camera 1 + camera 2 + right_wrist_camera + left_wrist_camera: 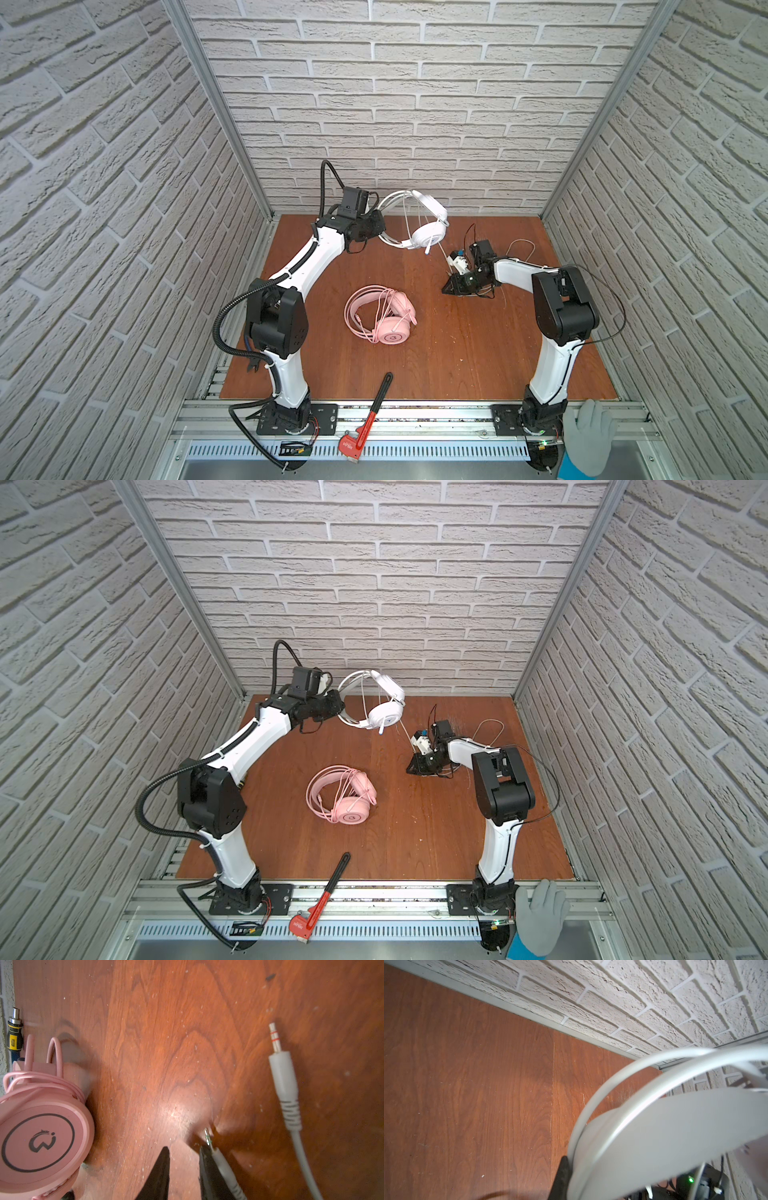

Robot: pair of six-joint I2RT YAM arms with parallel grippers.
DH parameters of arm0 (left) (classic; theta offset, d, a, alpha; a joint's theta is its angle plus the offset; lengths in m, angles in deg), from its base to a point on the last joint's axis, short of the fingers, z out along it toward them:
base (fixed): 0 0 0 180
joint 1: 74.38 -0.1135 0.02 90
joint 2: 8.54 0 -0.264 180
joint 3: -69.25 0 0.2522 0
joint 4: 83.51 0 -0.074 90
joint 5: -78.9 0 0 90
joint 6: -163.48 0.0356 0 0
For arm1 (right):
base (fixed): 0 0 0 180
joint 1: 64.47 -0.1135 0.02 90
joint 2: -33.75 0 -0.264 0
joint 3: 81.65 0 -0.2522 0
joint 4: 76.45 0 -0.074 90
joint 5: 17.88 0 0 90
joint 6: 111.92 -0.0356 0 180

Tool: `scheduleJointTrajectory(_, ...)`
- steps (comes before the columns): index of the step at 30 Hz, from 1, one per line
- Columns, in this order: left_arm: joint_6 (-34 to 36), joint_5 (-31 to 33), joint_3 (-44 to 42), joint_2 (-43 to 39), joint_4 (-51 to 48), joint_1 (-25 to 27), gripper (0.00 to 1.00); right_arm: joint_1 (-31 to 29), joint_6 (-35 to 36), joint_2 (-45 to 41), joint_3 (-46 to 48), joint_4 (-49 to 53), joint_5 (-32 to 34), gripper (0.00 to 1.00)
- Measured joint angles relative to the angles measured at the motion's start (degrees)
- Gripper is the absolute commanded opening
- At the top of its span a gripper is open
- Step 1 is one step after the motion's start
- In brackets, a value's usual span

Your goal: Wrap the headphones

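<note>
Two headsets are in view. The white headset (428, 235) hangs clear of the worktop (457, 353) near its back edge, left of the middle, with its headband clamped in the left end effector (380, 228), whose fingers are pressed together on it. In the left wrist view the band arcs out from one black finger (563, 1178).

The pink headset (392, 328) lies flat near the worktop's middle, with its cable looped around the band and cups.

The right end effector (446, 290) is low over the worktop toward the back right. Its two fingers are apart and nothing sits in the gap (184, 1167).

Two grey jack plugs show in the right wrist view. The green-ringed plug (220, 1159) lies against the outer side of one finger. The red-ringed plug (282, 1072) lies apart from it on the wood.

One red-and-black pipe wrench (365, 419) straddles the front edge, its head off the worktop on the rail. One gloved hand (590, 432) rests beyond the front right corner.
</note>
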Motion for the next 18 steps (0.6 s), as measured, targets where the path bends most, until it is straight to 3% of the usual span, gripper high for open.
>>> scheduleJointTrajectory(8, -2.8, 3.5, -2.8, 0.0, 2.6, -0.6, 0.0, 0.0, 1.0, -2.7, 2.4, 1.9, 1.5, 0.22)
scheduleJointTrajectory(18, -5.8, 8.0, -7.9, 0.0, 4.9, -1.0, 0.0, -0.8, 1.6, -6.7, 6.1, 2.8, 2.9, 0.09)
